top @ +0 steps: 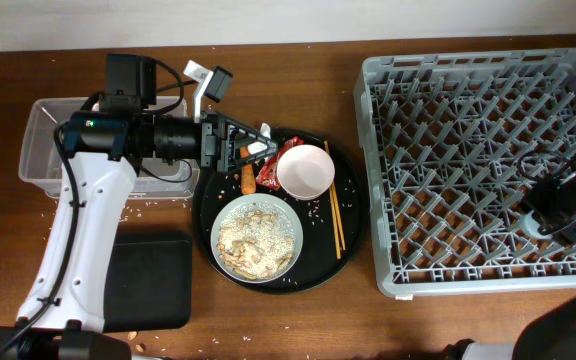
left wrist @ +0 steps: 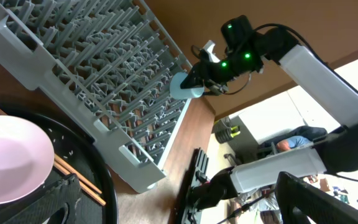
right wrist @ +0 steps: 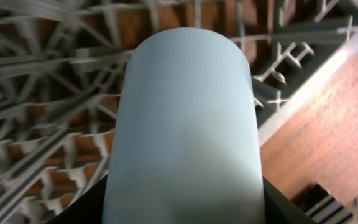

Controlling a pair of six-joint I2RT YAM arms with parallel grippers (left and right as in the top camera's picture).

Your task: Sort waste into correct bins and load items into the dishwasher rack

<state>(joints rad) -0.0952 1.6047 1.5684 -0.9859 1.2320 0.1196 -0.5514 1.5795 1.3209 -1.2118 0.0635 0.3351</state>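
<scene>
Cup (right wrist: pixel 188 124): is hanging in the right gripper over the rack's right side, light blue, filling the right wrist view; whether it is touching the pegs I cannot tell
Right gripper (left wrist: pixel 191 79): is clamping the cup from both sides, hovering near the rack's right edge
Rack (top: pixel 372 170): is sitting on the right half of the table (top: pixel 288 70), grey, pegs pointing up
Left gripper (top: pixel 260 148): is hovering over the round tray's upper left, jaws standing wide apart
Wrapper (top: pixel 293 148): is lying just right of the left gripper, red, touching the bowl's upper left rim
Carrot (top: pixel 248 181): is lying just below the left gripper, beside the bowl
Bowl (top: pixel 305 170): is sitting upright on the round tray, white
Chopsticks (top: pixel 336 215): are lying together on the round tray's right part, just beside the bowl and dish
Dish (top: pixel 219 222): is sitting on the round tray's lower part
Rice (top: pixel 257 240): is filling the dish; loose grains are lying on the round tray and table
Round tray (top: pixel 354 195): is sitting between the container and rack, black
Container (top: pixel 43 150): is sitting at the table's left, clear, partly under the left arm (top: pixel 78 230)
Black tray (top: pixel 153 280): is lying left of the round tray, nearer the camera's bottom edge than the container
</scene>
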